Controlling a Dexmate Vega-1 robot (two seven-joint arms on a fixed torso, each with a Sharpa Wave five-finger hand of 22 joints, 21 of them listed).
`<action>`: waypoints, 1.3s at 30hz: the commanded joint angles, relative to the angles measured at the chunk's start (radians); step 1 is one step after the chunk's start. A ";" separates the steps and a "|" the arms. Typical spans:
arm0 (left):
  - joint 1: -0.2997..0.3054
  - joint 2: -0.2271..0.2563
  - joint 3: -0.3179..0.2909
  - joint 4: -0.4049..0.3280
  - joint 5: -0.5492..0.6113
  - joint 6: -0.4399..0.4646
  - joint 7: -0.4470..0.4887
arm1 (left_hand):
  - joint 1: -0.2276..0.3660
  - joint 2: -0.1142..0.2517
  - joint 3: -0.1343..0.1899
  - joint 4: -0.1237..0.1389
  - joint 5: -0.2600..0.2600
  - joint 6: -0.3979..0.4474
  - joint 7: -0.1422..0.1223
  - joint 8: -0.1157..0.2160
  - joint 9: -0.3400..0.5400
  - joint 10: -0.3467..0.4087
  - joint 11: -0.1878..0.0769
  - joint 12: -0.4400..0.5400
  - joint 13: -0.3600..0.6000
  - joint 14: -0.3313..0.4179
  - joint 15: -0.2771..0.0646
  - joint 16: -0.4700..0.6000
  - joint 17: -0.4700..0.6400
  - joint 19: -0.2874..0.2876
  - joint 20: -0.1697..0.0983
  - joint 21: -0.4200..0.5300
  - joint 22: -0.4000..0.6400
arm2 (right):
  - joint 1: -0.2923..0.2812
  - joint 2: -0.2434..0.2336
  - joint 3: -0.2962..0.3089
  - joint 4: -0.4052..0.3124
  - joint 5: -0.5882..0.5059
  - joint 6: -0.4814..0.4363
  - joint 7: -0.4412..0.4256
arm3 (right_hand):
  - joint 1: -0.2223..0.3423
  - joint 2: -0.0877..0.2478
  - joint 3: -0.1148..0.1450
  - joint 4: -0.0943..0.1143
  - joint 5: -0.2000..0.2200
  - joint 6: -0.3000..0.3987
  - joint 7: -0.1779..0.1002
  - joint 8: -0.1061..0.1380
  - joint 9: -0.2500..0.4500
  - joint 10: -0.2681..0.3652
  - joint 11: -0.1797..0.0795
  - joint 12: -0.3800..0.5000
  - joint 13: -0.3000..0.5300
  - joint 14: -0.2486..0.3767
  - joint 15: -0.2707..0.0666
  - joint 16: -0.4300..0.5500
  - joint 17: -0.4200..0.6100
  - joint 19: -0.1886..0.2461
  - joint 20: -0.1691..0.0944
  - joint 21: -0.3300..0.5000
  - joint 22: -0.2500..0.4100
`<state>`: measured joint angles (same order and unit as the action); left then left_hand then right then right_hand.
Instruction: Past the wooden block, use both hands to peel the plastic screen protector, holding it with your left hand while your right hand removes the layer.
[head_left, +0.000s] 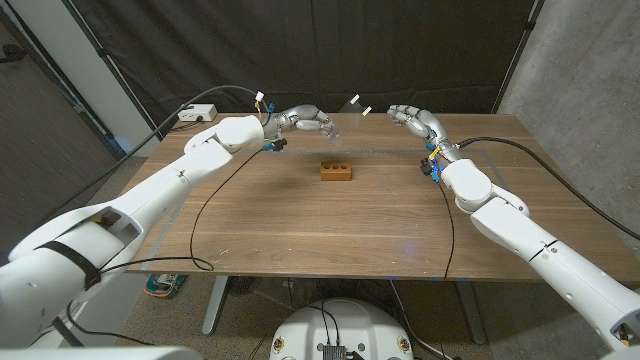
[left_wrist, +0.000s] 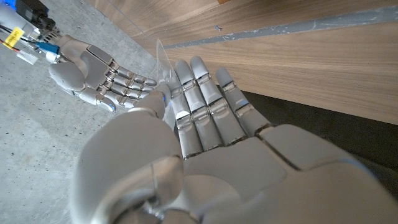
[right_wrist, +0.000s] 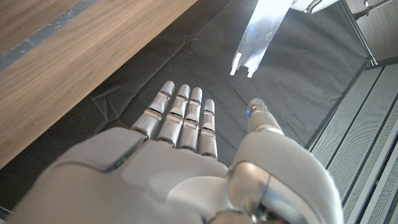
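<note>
Left hand (head_left: 305, 120) holds the clear film (head_left: 345, 118) up past the block (head_left: 336, 170)
Right hand (head_left: 412, 119) is open, just beside it; a loose pinch could let the film slip and drop

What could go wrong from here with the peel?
1. The left robot hand holds the clear screen protector only by one end in mid-air; a pull could slip it free.
2. The right robot hand is open and apart from the protector, and its small white tabs look easy to miss.

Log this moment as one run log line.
left robot hand: holds clear plastic screen protector | right robot hand: open, apart | small brown wooden block: on table
</note>
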<state>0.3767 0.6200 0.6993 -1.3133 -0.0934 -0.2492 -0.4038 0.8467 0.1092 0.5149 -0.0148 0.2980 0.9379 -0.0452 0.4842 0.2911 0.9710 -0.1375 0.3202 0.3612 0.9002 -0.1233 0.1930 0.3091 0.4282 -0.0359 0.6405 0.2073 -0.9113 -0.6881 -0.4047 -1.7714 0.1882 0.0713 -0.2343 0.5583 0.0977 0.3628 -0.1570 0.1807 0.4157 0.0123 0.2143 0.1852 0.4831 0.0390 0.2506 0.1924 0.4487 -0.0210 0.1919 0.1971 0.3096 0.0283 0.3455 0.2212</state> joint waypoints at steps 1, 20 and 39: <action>-0.044 -0.026 0.020 0.075 -0.021 -0.070 -0.097 | 0.002 -0.010 -0.002 0.003 0.014 0.055 -0.053 0.004 0.005 -0.037 -0.039 0.009 0.008 -0.017 -0.098 -0.005 0.002 -0.007 -0.002 0.004 0.004 | 0.035 0.008 -0.019 0.032 -0.020 -0.006 0.002 | -0.005 0.005 -0.005 0.011 -0.002 0.012 -0.001 0.002 0.005 0.013 -0.003 0.004 0.003 0.003 -0.001 0.005 0.005 -0.004 0.003 0.007 0.002; -0.021 -0.015 0.002 0.043 0.005 -0.106 -0.055 | 0.004 -0.016 -0.010 0.009 0.051 0.063 -0.056 0.018 0.015 -0.035 -0.044 0.019 0.023 -0.035 -0.101 0.000 0.004 -0.010 -0.009 0.013 0.003 | 0.093 0.017 -0.058 0.064 -0.044 -0.075 0.019 | -0.016 0.002 -0.023 0.025 -0.004 0.014 0.005 -0.003 0.006 0.029 0.000 0.004 0.007 0.034 -0.006 0.018 0.010 0.003 0.005 0.019 0.006; -0.007 -0.010 -0.011 0.030 0.006 -0.141 -0.044 | 0.016 -0.036 -0.017 0.006 0.096 0.087 -0.085 0.032 0.019 -0.039 -0.060 0.022 0.035 -0.047 -0.102 0.003 0.003 -0.024 -0.018 0.016 -0.001 | 0.135 0.035 -0.081 0.139 0.024 -0.058 0.091 | -0.109 -0.009 -0.073 0.078 -0.005 0.015 0.026 -0.008 0.006 0.043 0.022 0.005 0.011 0.089 0.001 0.038 0.022 0.005 0.008 0.034 0.012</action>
<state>0.3665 0.6103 0.6928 -1.2789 -0.0867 -0.3717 -0.4453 0.8531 0.0762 0.5001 -0.0099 0.3876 0.9886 -0.0950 0.5112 0.3044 0.9627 -0.1542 0.3368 0.3923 0.8606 -0.1090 0.1921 0.3088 0.4082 -0.0451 0.6490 0.2042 -0.8082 -0.6690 -0.4678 -1.6940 0.1749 -0.0284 -0.1936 0.4643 0.0833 0.2923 -0.0866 0.1730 0.4254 0.0327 0.2101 0.1885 0.5183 0.0597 0.2545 0.1984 0.5215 -0.0186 0.2191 0.2150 0.3099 0.0285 0.3747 0.2304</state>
